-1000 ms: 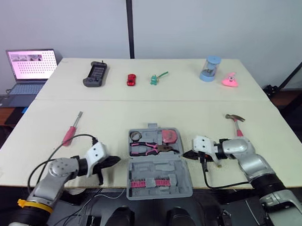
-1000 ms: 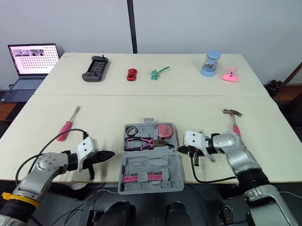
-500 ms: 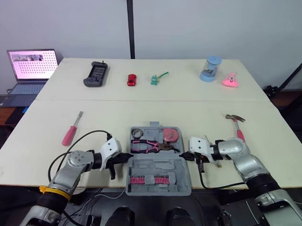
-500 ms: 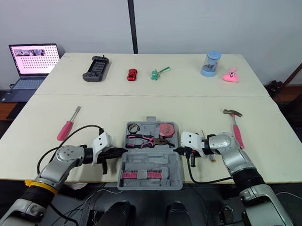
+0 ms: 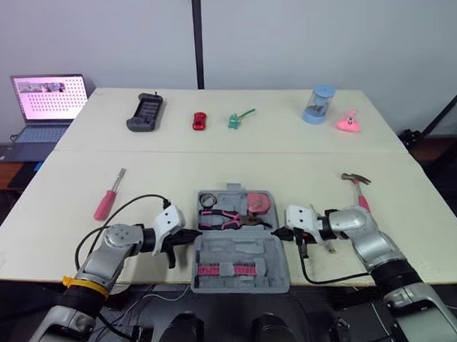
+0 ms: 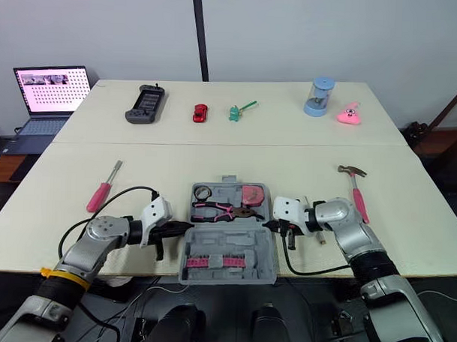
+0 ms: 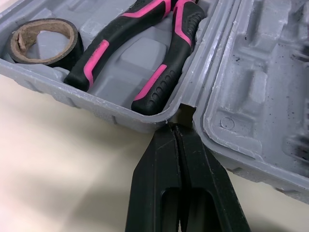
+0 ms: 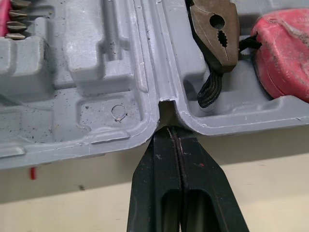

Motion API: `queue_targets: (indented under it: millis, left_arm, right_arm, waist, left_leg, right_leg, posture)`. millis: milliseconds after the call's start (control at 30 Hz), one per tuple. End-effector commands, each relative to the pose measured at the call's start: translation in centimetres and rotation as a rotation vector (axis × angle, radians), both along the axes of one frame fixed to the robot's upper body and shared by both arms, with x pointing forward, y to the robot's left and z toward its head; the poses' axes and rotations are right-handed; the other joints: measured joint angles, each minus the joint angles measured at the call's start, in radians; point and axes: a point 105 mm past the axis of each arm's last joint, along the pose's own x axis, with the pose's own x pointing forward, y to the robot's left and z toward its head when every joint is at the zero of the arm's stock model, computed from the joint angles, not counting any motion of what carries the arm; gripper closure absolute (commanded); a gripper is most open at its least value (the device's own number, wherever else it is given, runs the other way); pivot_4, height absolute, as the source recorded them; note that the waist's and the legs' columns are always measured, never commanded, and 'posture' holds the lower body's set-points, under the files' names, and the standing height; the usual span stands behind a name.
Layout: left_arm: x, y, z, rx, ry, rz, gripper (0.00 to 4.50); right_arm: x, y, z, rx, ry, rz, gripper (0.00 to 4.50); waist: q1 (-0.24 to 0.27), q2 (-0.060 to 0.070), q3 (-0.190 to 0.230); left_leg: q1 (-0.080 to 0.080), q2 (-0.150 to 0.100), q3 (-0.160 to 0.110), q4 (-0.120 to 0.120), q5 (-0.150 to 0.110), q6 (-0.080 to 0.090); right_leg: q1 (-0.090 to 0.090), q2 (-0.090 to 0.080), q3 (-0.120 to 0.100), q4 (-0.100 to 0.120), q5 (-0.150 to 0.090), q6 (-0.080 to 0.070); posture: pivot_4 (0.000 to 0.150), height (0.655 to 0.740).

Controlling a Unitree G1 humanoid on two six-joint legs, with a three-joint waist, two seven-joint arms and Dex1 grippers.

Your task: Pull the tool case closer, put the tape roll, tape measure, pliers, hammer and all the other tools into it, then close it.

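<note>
Tool case [image 5: 244, 252] open, pliers [image 5: 227, 218] inside (hammer [image 5: 358, 188] outside)

Left pincer [image 7: 176, 128] and right pincer [image 8: 168, 130] both closed

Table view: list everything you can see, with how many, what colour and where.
tool case: 1, grey, open, near table edge, centre
tape roll: 1, black, in case, far left pocket
pliers: 1, pink and black, in case
tape measure: 1, pink, in case, far right pocket
bit strips: 2, pink, in case's near half
screwdriver: 1, pink handle, table left of case
hammer: 1, pink handle, table right of case
handheld console: 1, dark grey, far left
toy car: 1, red, far centre
green toy: 1, beside car
canister: 1, blue, far right
pink toy: 1, beside canister
laptop: 1, open, off table's left
left hand: shut, at case's left hinge notch
right hand: shut, at right hinge notch
</note>
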Motion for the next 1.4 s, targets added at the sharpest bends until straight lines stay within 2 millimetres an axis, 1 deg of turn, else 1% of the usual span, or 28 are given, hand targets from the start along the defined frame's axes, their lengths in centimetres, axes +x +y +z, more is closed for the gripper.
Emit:
queue_targets:
  millis: [33, 133, 233, 300, 567, 767, 1033, 1167, 1400]
  left_arm:
    - [1.3, -1.3, 1.5, -0.006, -0.072, -0.019, 4.45]
    - [2.1, -1.4, 1.9, -0.014, -0.087, -0.009, 4.45]
    - [3.3, -1.4, 2.5, -0.010, -0.095, 0.008, 4.45]
    - [3.9, -1.3, 2.6, -0.006, -0.095, 0.018, 4.45]
    - [4.5, -1.3, 2.6, 0.000, -0.102, 0.019, 4.45]
    - [4.8, -1.6, 2.9, -0.008, -0.106, 0.019, 4.45]
    - [4.3, -2.5, 2.4, -0.022, -0.098, -0.002, 4.45]
    - [4.4, -3.0, 2.5, -0.033, -0.103, -0.004, 4.45]
    - [4.5, -3.4, 2.6, -0.039, -0.103, -0.010, 4.45]
  right_arm:
    - [1.2, 1.8, 1.0, 0.023, -0.059, 0.031, 4.50]
    - [1.7, 1.9, 0.9, 0.016, -0.064, 0.026, 4.50]
    - [2.7, 2.0, 0.8, 0.002, -0.076, 0.003, 4.50]
    - [3.1, 2.0, 0.7, -0.005, -0.081, -0.005, 4.50]
    - [3.9, 1.8, 0.6, -0.021, -0.090, -0.028, 4.50]
    - [3.8, 1.5, 0.2, -0.028, -0.078, -0.031, 4.50]
    - [2.7, 0.9, -0.3, -0.038, -0.040, -0.008, 4.50]
    - [2.4, 0.3, -0.4, -0.052, -0.023, -0.015, 4.50]
    - [2.3, -0.2, -0.4, -0.063, -0.020, -0.034, 4.50]
  waist:
    - [0.000, 0.000, 0.000]
    - [-0.001, 0.000, 0.000]
    - [-0.002, 0.000, 0.000]
    - [-0.003, 0.000, 0.000]
    - [-0.006, 0.000, 0.000]
    - [-0.005, -0.001, 0.000]
    - [0.001, -0.001, 0.000]
    - [0.003, -0.001, 0.000]
    - [0.003, -0.001, 0.000]
  left_leg:
    - [0.000, 0.000, 0.000, 0.000, 0.000, 0.000]
    - [0.000, 0.000, 0.000, 0.000, 0.000, 0.000]
    - [0.000, -0.001, 0.000, 0.000, 0.000, -0.001]
    - [0.000, -0.001, 0.000, 0.000, 0.001, -0.001]
    - [0.000, -0.001, 0.000, 0.000, 0.001, -0.002]
    - [0.000, -0.001, 0.000, 0.000, 0.001, -0.002]
    - [0.000, -0.001, -0.001, 0.000, 0.001, -0.002]
    - [0.000, -0.002, -0.001, 0.000, 0.001, -0.002]
    - [0.000, -0.002, -0.001, 0.000, 0.001, -0.002]
  right_leg:
    - [0.000, 0.000, 0.000, 0.000, 0.000, 0.000]
    - [0.000, 0.000, 0.000, 0.000, 0.000, 0.000]
    - [0.000, 0.000, 0.000, 0.000, 0.000, 0.000]
    - [0.000, 0.000, 0.000, 0.001, 0.000, 0.000]
    - [-0.001, 0.000, 0.000, 0.001, 0.000, 0.000]
    - [-0.001, 0.000, 0.000, 0.002, 0.000, 0.000]
    - [0.000, 0.000, 0.000, 0.002, 0.000, 0.000]
    - [0.000, 0.000, 0.000, 0.002, 0.000, 0.000]
    - [0.000, 0.000, 0.000, 0.002, 0.000, 0.000]
  posture:
    - [0.150, 0.6753]
    - [0.150, 0.6753]
    - [0.150, 0.6753]
    - [0.150, 0.6753]
    - [0.150, 0.6753]
    - [0.150, 0.6753]
    - [0.150, 0.6753]
    - [0.150, 0.6753]
    - [0.150, 0.6753]
